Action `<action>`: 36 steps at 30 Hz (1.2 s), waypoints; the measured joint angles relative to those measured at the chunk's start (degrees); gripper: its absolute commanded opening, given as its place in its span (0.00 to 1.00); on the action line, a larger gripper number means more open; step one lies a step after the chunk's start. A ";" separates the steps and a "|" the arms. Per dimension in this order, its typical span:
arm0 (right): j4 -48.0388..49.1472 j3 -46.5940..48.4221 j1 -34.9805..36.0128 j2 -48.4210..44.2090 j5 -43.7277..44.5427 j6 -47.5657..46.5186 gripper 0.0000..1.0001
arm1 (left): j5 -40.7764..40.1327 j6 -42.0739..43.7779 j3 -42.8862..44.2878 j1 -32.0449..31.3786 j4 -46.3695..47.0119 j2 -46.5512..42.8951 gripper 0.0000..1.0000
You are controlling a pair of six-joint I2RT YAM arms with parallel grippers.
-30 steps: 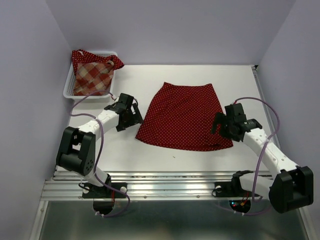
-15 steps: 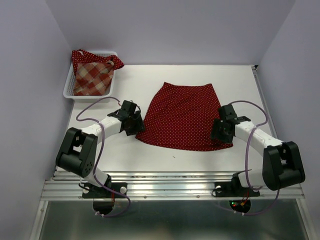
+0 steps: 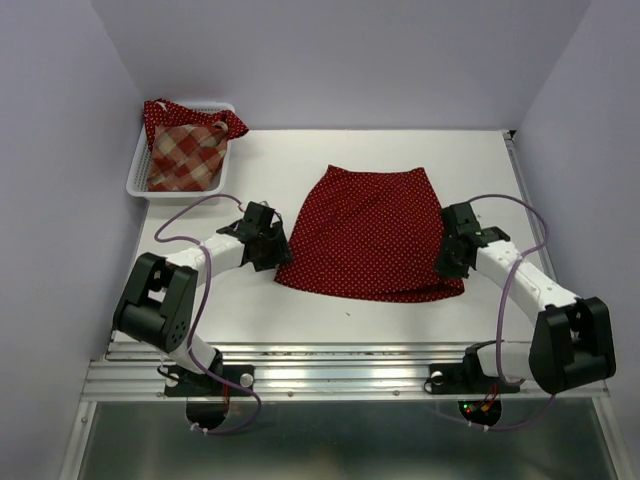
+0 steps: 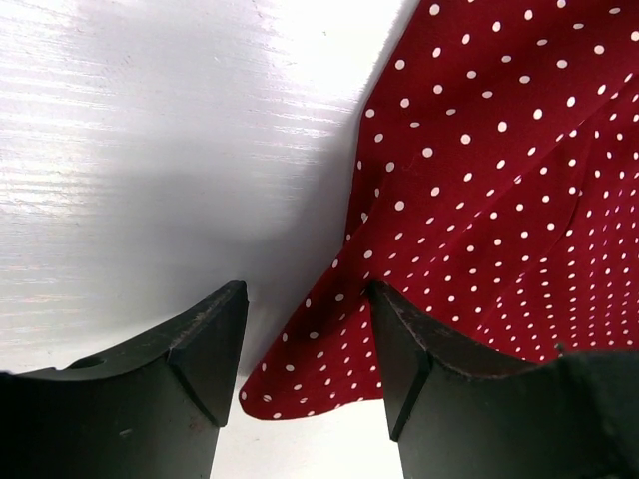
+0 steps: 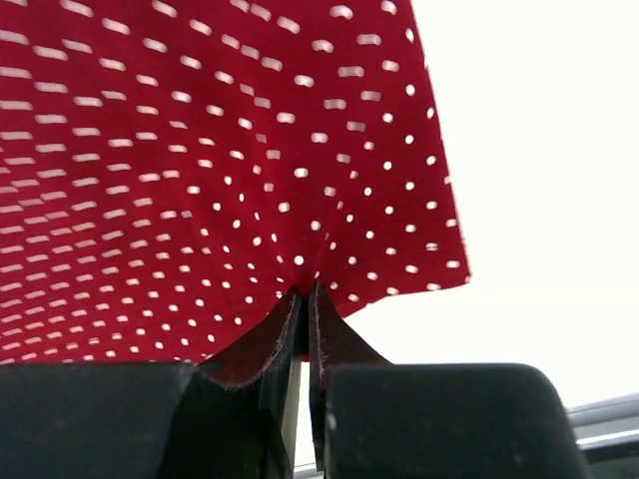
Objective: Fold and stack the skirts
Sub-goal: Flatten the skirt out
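From above, the dotted skirt (image 3: 365,235) lies flat on the table (image 3: 300,160), left gripper (image 3: 272,246) and right gripper (image 3: 449,260) at its near corners; the left wrist shows fingers (image 4: 200,349) spread astride a corner, the right wrist fingers (image 5: 270,344) pinching the hem.

Pale lilac walls (image 3: 350,60) enclose a white table (image 3: 470,160) fronted by metal rails (image 3: 330,365).

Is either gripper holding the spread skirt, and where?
Right gripper pinches the polka-dot skirt by its near-right hem corner. Left gripper is open astride the near-left corner, holding nothing.
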 measured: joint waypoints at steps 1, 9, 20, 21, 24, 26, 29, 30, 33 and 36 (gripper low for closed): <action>-0.72 0.85 0.00 -1.14 0.15 0.04 0.09 | 0.00 0.02 -0.04 -0.04 0.00 -0.11 0.64; -6.12 3.04 0.00 -2.60 4.28 2.36 0.09 | -0.13 0.37 -0.37 -1.49 0.20 -0.35 0.64; -9.90 2.75 0.00 6.01 5.92 3.65 0.92 | -0.11 0.42 -0.37 -3.06 -0.09 0.83 0.00; -9.88 3.69 0.00 6.03 5.81 3.39 0.92 | -0.11 0.17 -0.37 -3.06 -0.11 0.87 0.00; -7.96 6.91 0.00 5.20 2.05 -0.04 1.00 | -1.55 -0.44 -0.37 -3.08 -0.55 0.70 0.00; -5.31 7.96 0.00 3.06 -1.60 -1.90 1.00 | -3.82 -1.22 -0.52 -3.26 -1.86 0.02 0.00; -1.01 8.20 0.00 -0.85 -8.50 -4.37 1.00 | -6.86 -2.08 -1.53 -3.30 -3.96 -1.95 0.00; 0.22 8.20 0.00 -1.60 -10.71 -4.90 1.00 | -7.61 -2.25 -1.84 -3.30 -4.48 -2.47 0.00; 4.28 7.80 0.00 -2.29 -16.15 -5.68 1.00 | -9.38 -3.13 -3.39 -3.30 -6.14 -4.48 0.00; 7.98 6.05 0.00 -1.46 -19.78 -5.81 1.00 | -10.01 -4.50 -5.20 -3.30 -6.56 -6.12 0.00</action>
